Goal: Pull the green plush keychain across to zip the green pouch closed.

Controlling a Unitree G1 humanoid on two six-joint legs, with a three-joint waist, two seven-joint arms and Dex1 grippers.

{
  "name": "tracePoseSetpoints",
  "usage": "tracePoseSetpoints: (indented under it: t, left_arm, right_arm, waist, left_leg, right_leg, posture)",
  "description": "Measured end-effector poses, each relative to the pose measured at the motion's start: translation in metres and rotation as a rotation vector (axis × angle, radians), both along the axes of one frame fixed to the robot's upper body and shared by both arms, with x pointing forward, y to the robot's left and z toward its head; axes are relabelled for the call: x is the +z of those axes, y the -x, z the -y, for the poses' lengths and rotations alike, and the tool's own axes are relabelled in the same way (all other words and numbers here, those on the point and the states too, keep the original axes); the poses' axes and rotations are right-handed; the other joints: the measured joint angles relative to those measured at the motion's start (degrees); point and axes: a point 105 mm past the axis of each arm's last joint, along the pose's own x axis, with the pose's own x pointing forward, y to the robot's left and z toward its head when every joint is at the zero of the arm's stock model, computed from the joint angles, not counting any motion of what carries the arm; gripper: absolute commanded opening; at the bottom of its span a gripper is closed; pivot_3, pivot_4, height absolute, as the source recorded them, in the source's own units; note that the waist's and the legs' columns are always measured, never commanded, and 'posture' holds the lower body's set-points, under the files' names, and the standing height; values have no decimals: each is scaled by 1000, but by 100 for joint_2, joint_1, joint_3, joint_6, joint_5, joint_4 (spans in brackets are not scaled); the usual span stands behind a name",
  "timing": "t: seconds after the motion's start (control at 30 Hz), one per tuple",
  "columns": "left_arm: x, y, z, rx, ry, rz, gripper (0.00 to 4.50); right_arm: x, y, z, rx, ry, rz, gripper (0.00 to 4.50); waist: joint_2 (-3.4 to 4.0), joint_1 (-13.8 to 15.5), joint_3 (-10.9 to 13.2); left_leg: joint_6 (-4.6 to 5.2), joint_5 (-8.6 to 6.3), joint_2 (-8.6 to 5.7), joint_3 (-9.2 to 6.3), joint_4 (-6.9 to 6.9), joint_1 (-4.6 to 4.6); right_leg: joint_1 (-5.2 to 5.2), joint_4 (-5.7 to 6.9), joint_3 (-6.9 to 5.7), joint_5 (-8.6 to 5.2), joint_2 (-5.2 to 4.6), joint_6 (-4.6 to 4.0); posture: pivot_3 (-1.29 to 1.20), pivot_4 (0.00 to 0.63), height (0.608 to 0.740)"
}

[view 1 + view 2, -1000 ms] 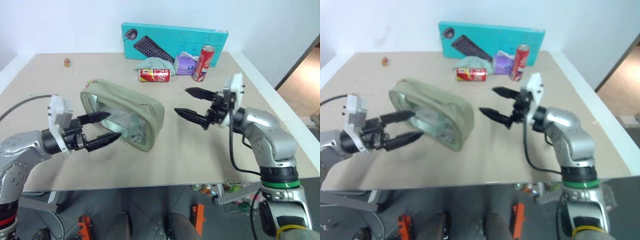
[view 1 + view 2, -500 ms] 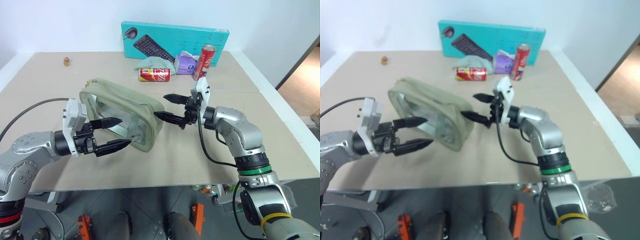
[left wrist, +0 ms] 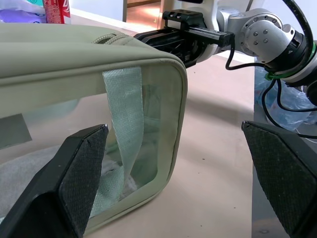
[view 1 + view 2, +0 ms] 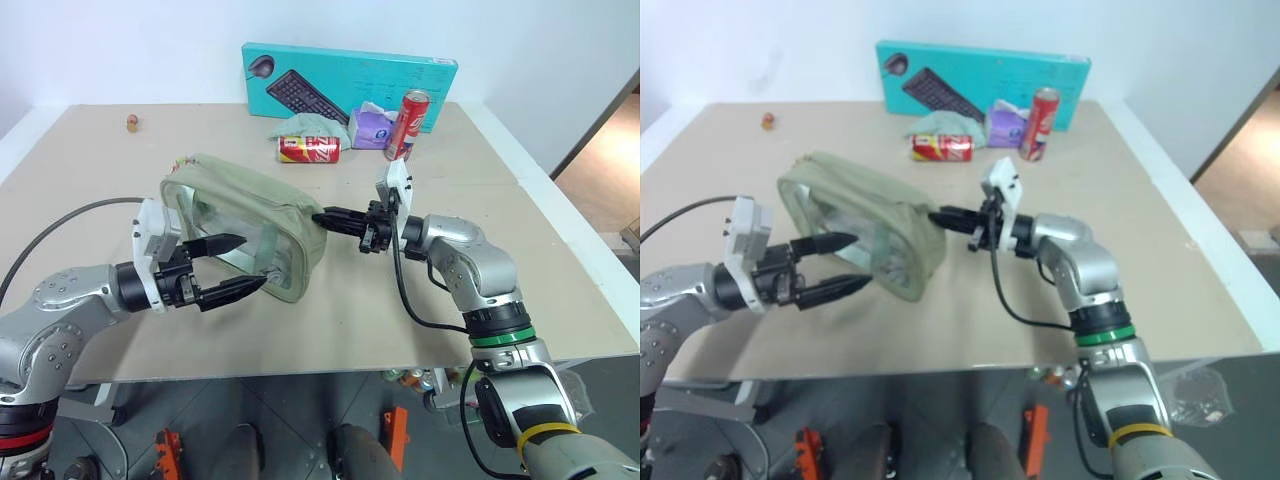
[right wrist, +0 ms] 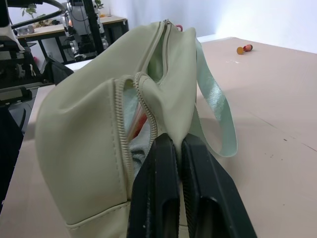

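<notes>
Plainly unzipped, the boxy pale sage-green fabric pouch [image 4: 245,225] lies mid-counter [image 4: 400,300], its zipper gaping. The right end effector [image 5: 171,148] is pressed together, pinching fabric at the pouch's right end; the left end effector [image 4: 232,266] hangs spread beside its clear panel. Zipping remains. The lime plush keychain is hard to find.

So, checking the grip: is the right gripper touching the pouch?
Touching: in the right wrist view the right gripper is shut on the pouch fabric beside the zipper.
</notes>
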Motion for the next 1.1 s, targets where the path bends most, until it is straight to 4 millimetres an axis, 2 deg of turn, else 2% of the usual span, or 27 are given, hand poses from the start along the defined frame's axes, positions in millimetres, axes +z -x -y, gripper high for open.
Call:
tracePoseSetpoints:
  t: [0.27, 0.37, 0.5, 0.67, 0.83, 0.93, 1.1]
  left_arm:
    - [0, -2, 3, 0, 8, 7, 4500]
    - [2, -3, 5, -6, 11, 14, 4500]
    - [4, -3, 8, -28, 12, 18, 4500]
    - [4, -3, 12, -47, 12, 21, 4500]
    - [4, -4, 13, -46, 12, 21, 4500]
    - [4, -4, 13, -46, 13, 21, 4500]
    - [4, -4, 13, -47, 13, 21, 4500]
  right_arm:
    - [5, 8, 5, 50, 39, 39, 48]
    - [14, 6, 20, 71, 96, 77, 48]
    - [38, -10, 49, 48, 194, 186, 48]
    - [34, -33, 79, -10, 269, 193, 48]
    - [35, -44, 95, -74, 289, 197, 1739]
    - [38, -47, 101, -114, 235, 198, 2757]
    - [69, -48, 111, -196, 70, 230, 4456]
  waist:
    - [0, 10, 0]
    - [1, 15, 2]
    - [1, 7, 2]
    - [2, -11, 4]
    - [2, -13, 4]
    - [3, -13, 4]
    - [5, -12, 5]
  left_leg:
    - [0, 0, -1, 0, 0, -3]
    - [0, 0, -4, 1, 3, -7]
    - [0, 0, -3, 1, 4, 0]
    - [0, 0, -2, 3, 1, -1]
    - [-1, -3, -3, 2, 0, -3]
    - [-1, -3, -3, 2, 0, -3]
    - [-1, -3, -3, 2, 1, -4]
  right_leg:
    - [0, -1, -1, -1, 0, 1]
    - [-3, -1, 1, 1, -3, 4]
    - [0, -2, -1, 1, -1, 1]
    - [-3, -1, 2, -1, 1, -2]
    - [-2, -1, 3, 12, 1, -25]
    - [-2, -1, 3, 12, 0, -26]
    - [-3, 0, 3, 12, 0, -24]
  posture:
    - [0, 150, 740]
    - [0, 150, 740]
    - [0, 150, 740]
    - [0, 150, 740]
    - [0, 150, 740]
    - [0, 150, 740]
    - [0, 150, 740]
